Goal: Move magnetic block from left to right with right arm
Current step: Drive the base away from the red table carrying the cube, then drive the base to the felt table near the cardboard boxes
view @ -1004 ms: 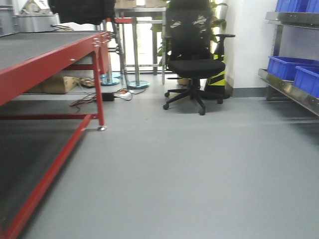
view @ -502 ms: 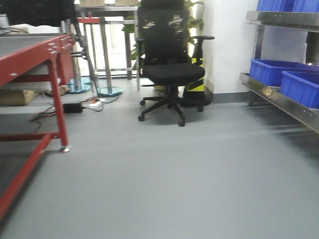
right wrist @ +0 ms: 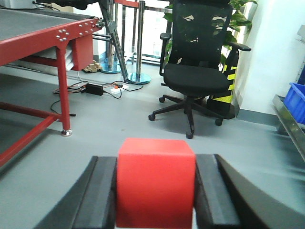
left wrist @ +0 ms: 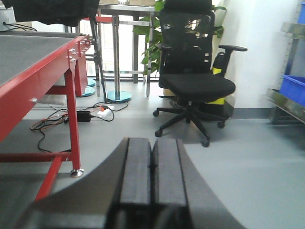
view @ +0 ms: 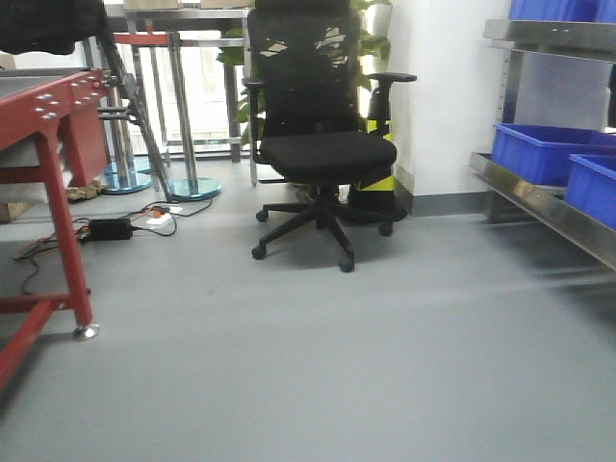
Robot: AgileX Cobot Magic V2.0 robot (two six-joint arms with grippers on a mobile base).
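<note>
The magnetic block [right wrist: 156, 181], a plain red cube, fills the lower middle of the right wrist view, clamped between the two black fingers [right wrist: 102, 195] of my right gripper [right wrist: 156, 191], which is shut on it above the grey floor. In the left wrist view my left gripper [left wrist: 152, 167] is shut with its two dark pads pressed together and nothing between them. Neither gripper nor the block shows in the front view.
A red-framed table [view: 43, 106] stands at the left, with cables and a power brick [view: 109, 229] on the floor beside it. A black office chair [view: 322, 144] is ahead. Steel shelving with blue bins [view: 549, 149] lines the right wall.
The front view has swung to the right: the red table slid toward the left edge, and the chair and blue bins now sit nearer and larger.
</note>
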